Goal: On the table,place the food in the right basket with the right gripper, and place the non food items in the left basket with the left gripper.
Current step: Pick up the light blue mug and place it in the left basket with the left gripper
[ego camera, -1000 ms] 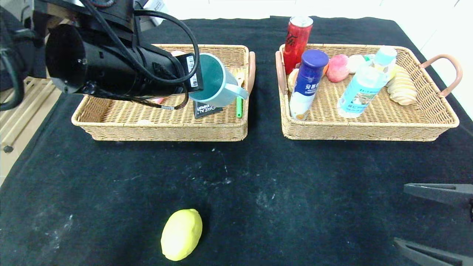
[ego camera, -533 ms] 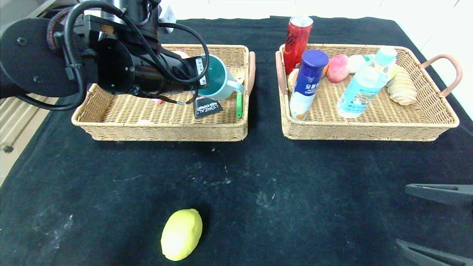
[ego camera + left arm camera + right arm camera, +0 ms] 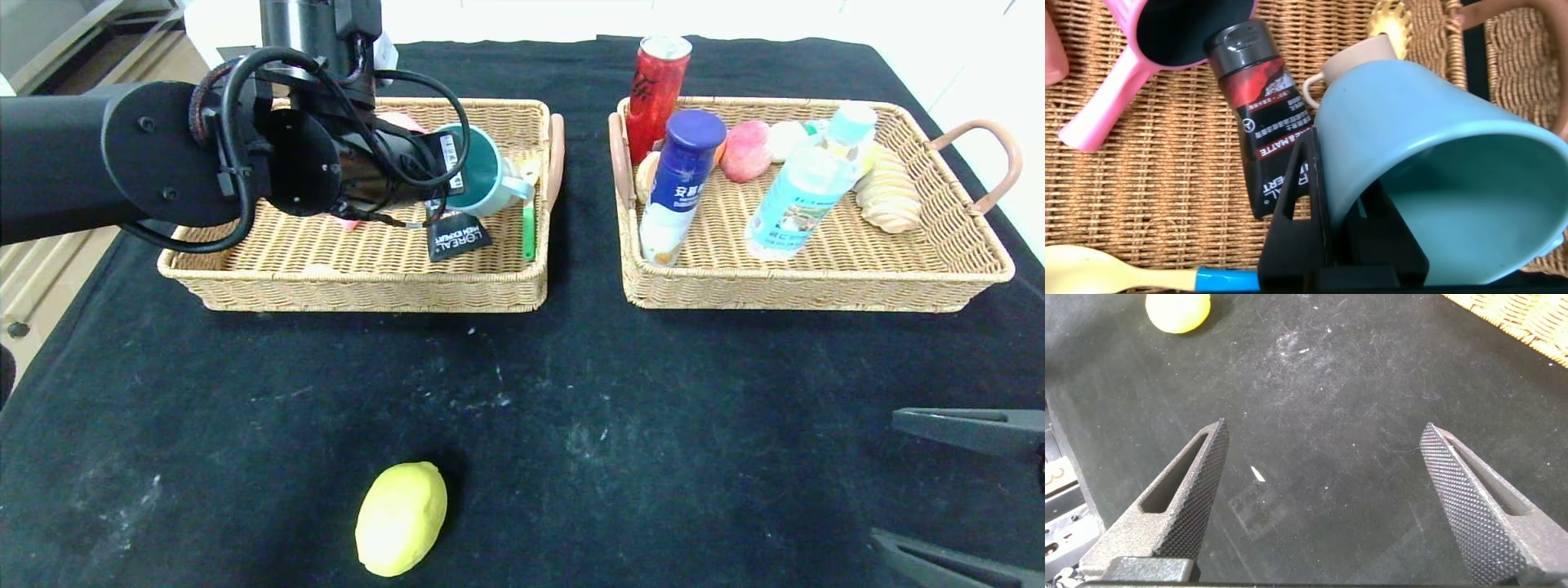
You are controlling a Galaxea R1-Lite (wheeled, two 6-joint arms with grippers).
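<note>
Black scuffed cloth [image 3: 522, 392] covers the table; left pincer [image 3: 1327, 204] clamps the mug [image 3: 1437, 171], right pincer [image 3: 1323, 498] gapes wide.

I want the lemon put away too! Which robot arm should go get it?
Probably the right. The lemon is food, so it belongs in the right basket. The right gripper is open and empty over the table, while the left gripper grips the blue mug.
</note>
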